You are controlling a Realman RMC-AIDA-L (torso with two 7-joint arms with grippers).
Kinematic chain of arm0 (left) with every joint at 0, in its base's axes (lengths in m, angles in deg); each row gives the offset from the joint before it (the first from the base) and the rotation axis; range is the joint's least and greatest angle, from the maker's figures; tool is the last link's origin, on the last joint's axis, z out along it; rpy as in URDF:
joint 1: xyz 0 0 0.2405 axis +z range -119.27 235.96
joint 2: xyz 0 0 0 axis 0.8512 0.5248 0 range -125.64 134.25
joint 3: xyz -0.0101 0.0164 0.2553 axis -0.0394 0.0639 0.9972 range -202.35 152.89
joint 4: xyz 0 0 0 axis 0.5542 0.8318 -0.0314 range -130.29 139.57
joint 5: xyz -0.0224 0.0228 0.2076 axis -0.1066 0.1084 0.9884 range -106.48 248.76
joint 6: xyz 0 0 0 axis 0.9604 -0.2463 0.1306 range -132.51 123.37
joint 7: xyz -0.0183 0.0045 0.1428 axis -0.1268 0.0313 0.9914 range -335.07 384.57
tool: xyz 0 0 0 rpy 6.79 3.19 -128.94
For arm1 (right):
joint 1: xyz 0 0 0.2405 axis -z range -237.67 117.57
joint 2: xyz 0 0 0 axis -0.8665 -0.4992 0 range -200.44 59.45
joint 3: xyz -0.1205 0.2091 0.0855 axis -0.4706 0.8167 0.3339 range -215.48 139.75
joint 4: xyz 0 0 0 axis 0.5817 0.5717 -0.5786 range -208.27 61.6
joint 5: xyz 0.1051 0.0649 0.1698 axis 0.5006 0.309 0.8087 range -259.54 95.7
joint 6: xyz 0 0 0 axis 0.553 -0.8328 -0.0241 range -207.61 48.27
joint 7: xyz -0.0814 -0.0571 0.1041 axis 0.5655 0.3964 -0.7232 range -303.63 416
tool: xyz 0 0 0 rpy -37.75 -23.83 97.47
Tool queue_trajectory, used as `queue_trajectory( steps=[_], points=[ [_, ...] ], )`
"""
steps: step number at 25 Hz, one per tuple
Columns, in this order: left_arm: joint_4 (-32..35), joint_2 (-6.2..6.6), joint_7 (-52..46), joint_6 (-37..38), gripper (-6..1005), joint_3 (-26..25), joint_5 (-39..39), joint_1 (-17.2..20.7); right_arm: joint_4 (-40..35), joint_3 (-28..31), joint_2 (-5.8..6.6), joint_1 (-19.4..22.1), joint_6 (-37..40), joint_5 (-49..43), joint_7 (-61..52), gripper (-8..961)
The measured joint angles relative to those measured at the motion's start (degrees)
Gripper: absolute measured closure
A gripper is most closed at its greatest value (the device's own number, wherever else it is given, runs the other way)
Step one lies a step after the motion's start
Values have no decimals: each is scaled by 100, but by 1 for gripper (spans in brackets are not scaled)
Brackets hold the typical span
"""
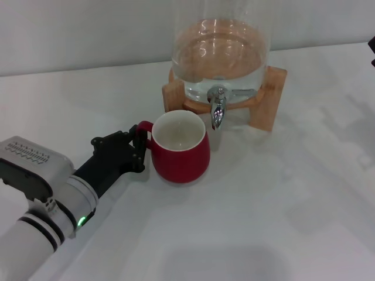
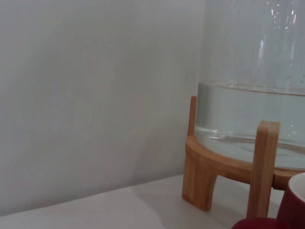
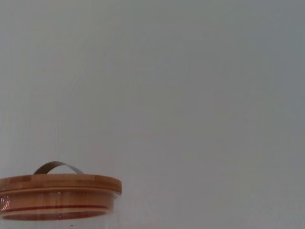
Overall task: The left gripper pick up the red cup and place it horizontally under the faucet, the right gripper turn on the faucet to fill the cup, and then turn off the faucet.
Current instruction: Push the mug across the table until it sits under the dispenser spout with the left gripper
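1. Head view: left gripper point(image 1: 139, 145) clamped on the handle of the red cup point(image 1: 180, 147), which stands upright on the white table point(image 1: 263, 211), rim just left of the chrome faucet point(image 1: 217, 109).
2. Right gripper: only a dark sliver at the head view's right edge; can't tell its fingers.
3. Only the right wrist view shows the wooden lid point(image 3: 59, 183) with its metal handle.
4. Left wrist view: glass jar point(image 2: 252, 124) of water on a wooden stand point(image 2: 205, 171); cup edge in the corner.
5. No readable writing.

The left arm reaches in from the near-left corner of the desk, its white-grey forearm ringed in black, a grey box mounted on top and a green light glowing at the wrist. Its black left pincer point(image 1: 139, 146) lies low over the desk, pointing toward the far-right side, fingers closed around a mug handle. The right pincer is almost out of sight.
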Motion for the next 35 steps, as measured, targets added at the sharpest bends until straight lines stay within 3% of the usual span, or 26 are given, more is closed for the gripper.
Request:
queue_trajectory(
  steps=[35],
  points=[
    [-238, -17, -137, -488, 852, 104, 362, -190, 1, 10, -18, 32, 138, 27, 9, 184]
  ],
)
